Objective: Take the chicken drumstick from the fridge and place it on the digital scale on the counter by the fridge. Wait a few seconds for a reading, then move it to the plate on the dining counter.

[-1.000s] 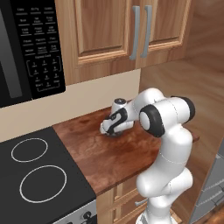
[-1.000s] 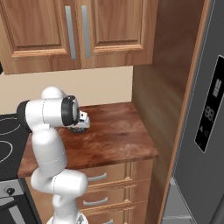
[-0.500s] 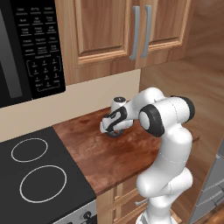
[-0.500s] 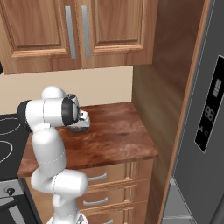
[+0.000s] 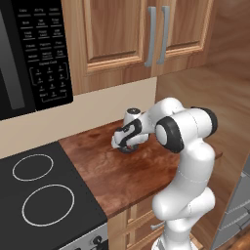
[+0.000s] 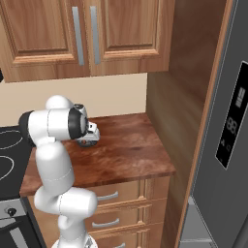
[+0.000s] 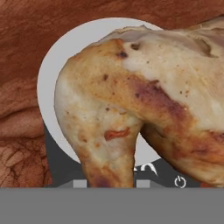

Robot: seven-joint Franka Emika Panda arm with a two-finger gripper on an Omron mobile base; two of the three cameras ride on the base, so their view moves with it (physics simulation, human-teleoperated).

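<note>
The chicken drumstick [image 7: 131, 96], golden-brown and lumpy, hangs close over the digital scale [image 7: 57, 74], a pale grey disc on a dark base. My gripper [image 7: 111, 183] is shut on the chicken drumstick, and its fingertips [image 7: 79, 183] barely show on either side of the meat's lower end. From the base, the gripper [image 5: 124, 142] points down at the scale [image 5: 130, 148] near the back of the narrow wood counter [image 5: 122, 176]. The right base view has the gripper [image 6: 90, 135] just above the scale [image 6: 87, 142], with the grey fridge [image 6: 227, 145] at the right.
A black cooktop [image 5: 39, 195] adjoins the counter on the left, under a black microwave [image 5: 29, 58]. Wooden wall cabinets [image 5: 146, 34] hang above. A tall wood side panel [image 6: 189, 87] stands between the counter and the fridge. Drawers [image 6: 116, 198] sit below the countertop.
The hand has risen very slightly from the scale with the drumstick still in it. The base and the scene have stayed put.
</note>
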